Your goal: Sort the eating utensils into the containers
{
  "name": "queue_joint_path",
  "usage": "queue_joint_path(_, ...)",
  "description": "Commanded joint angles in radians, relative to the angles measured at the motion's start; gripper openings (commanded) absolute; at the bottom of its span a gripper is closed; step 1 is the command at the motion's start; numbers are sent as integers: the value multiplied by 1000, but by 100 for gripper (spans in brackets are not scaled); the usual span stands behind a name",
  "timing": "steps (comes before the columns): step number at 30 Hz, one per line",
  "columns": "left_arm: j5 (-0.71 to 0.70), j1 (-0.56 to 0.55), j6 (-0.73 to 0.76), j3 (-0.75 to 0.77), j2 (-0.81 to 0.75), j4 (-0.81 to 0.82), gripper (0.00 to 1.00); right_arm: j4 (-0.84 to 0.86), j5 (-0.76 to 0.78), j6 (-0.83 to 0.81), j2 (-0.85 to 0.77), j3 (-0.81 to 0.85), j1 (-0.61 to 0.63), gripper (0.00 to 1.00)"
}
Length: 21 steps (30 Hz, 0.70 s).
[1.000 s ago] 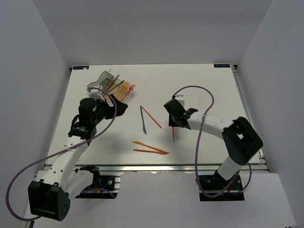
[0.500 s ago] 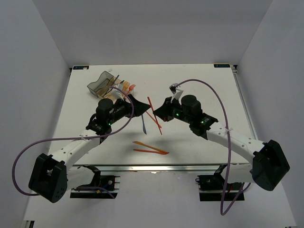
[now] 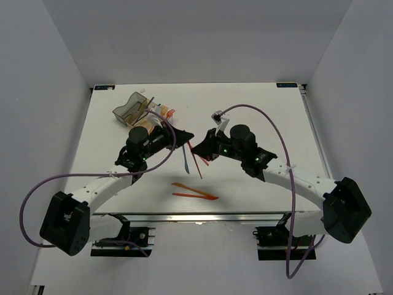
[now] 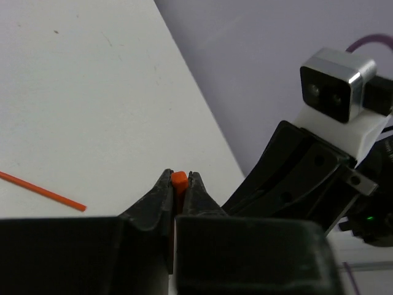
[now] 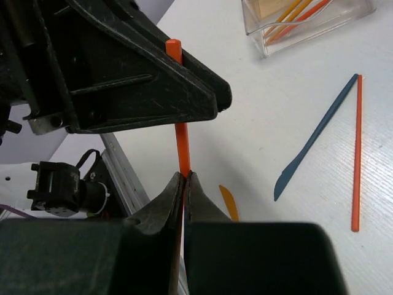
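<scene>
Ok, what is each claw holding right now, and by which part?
Both grip one orange utensil: the left claw clamps just below one end, whose tip pokes out; the right claw pinches the shaft further along.

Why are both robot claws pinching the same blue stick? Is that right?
Not blue. The left gripper and the right gripper both pinch the same orange stick, as the right wrist view shows.

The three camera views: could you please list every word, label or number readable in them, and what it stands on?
No text reads on the table, the containers or the orange utensil.
The corner marks at the table's far edge are too small to read.
</scene>
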Motion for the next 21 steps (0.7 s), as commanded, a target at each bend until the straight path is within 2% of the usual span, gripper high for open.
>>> queue_joint_path(1, 17, -6, 40, 45, -4, -38, 0, 52, 35, 15, -14, 25, 3, 0)
queue_joint_path(2, -6, -6, 89, 58, -3, -74, 0, 30, 52, 23, -19, 22, 2, 7)
queue_joint_path(3, -25, -6, 124, 105, -3, -177, 0, 2, 123, 27, -34, 22, -1, 56)
queue_joint_path(4, -58, -4, 166, 140, 0, -251, 0, -32, 169, 50, -45, 19, -12, 78)
queue_joint_path(5, -182, -4, 289, 186, 5, -335, 0, -100, 244, 64, -69, 12, -26, 89)
queue_joint_path(6, -269, -4, 359, 296, 32, -512, 0, -141, 285, 95, -83, -3, -64, 89)
queue_joint_path(7, -363, -4, 417, 356, 60, -590, 0, -177, 317, 110, -97, -14, -87, 89)
queue_joint_path(8, -467, -3, 545, 422, 98, -656, 0, -231, 348, 124, -130, -29, -110, 89)
queue_joint_path(9, -649, -4, 610, 558, 143, -762, 0, -239, 349, 130, -147, -46, -154, 89)
queue_joint_path(10, -722, 0, 664, 623, 242, -798, 0, -241, 348, 132, -167, -87, -173, 89)
queue_joint_path(12, -851, 10, 868, 728, 328, -794, 0, -242, 345, 126, -227, -118, -195, 89)
queue_joint_path(14, -882, 34, 1056, 824, 422, -737, 0, -256, 342, 100, -274, -144, -199, 89)
queue_joint_path(16, -869, 88, 1155, 898, 492, -636, 0, -284, 339, 72, -301, -159, -199, 89)
queue_joint_path(19, -835, 141, 1183, 1001, 568, -568, 0, -328, 326, 41, -339, -170, -201, 89)
queue_joint_path(21, -833, 149, 1253, 1009, 626, -485, 0, -345, 319, 9, -361, -176, -202, 89)
